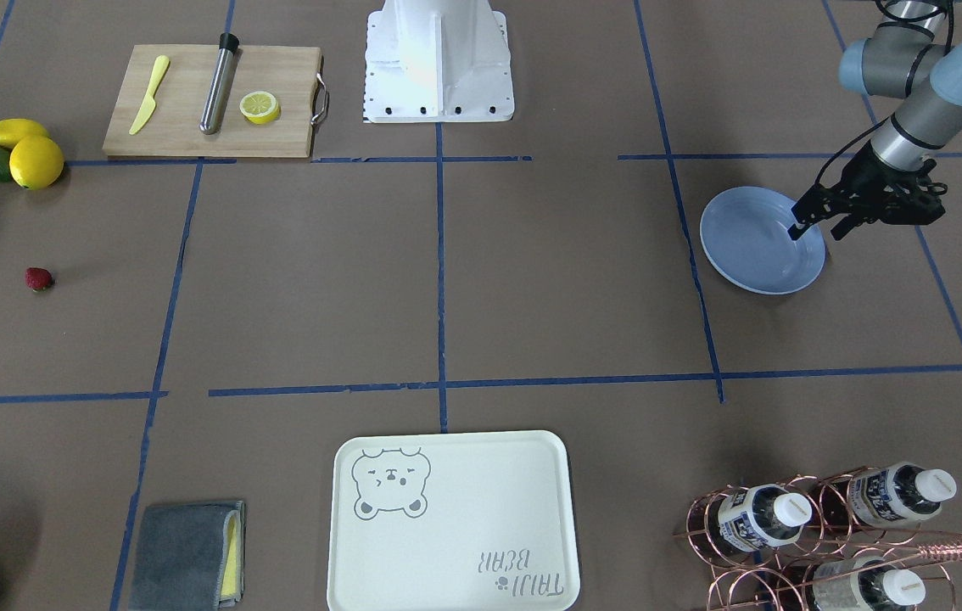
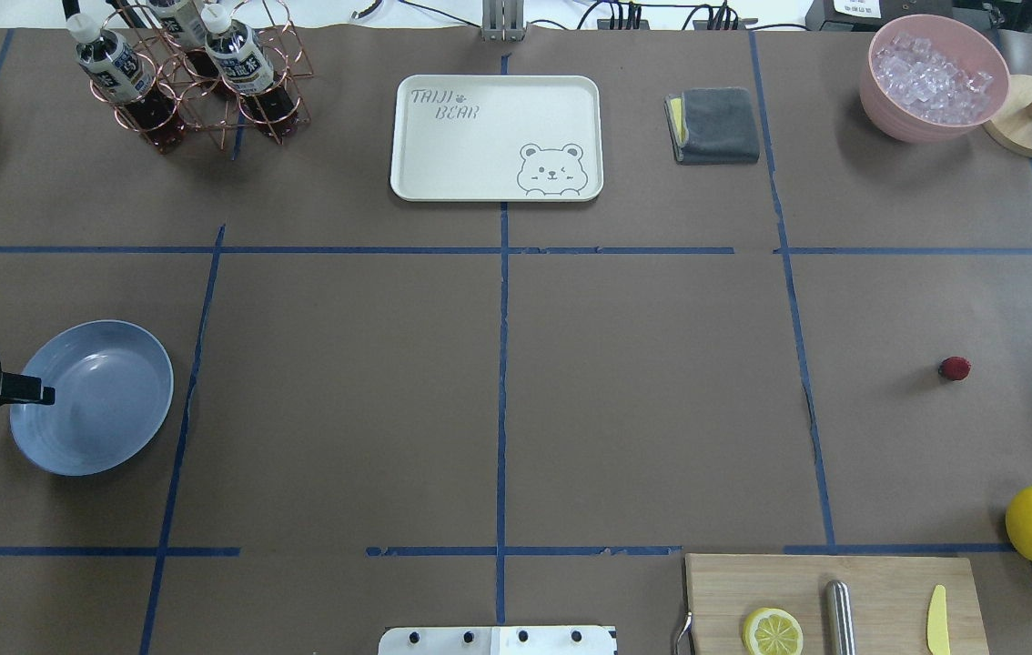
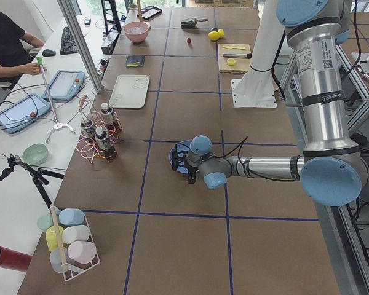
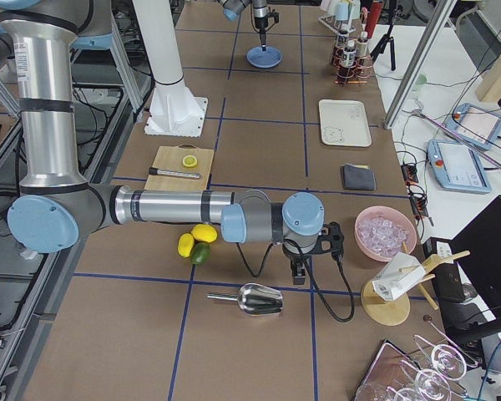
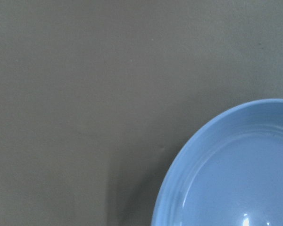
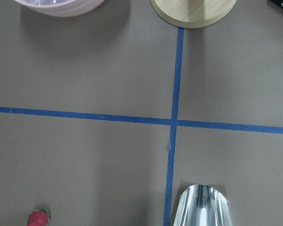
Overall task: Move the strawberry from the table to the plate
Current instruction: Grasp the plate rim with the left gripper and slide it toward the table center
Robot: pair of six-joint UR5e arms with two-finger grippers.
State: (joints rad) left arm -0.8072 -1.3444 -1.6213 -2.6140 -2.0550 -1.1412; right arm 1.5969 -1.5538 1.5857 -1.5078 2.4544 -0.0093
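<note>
The strawberry (image 1: 38,278) lies alone on the brown paper table (image 1: 532,280), small and red with green at one end. It also shows in the overhead view (image 2: 954,367) and at the bottom left of the right wrist view (image 6: 37,218). The pale blue plate (image 1: 752,246) rests far across the table (image 2: 106,391), with nothing in it. My left gripper (image 1: 817,230) hangs over the plate's rim, open, with the rim between its fingers. My right gripper (image 4: 299,274) shows only in the exterior right view, open and empty.
Lemons and a green fruit (image 1: 14,151) sit near a cutting board (image 1: 192,136) holding a lemon half, a knife and a metal cylinder. A metal scoop (image 6: 203,207), pink ice bowl (image 2: 935,77), bear tray (image 1: 451,522), cloth (image 1: 188,556) and bottle rack (image 1: 820,526) stand around.
</note>
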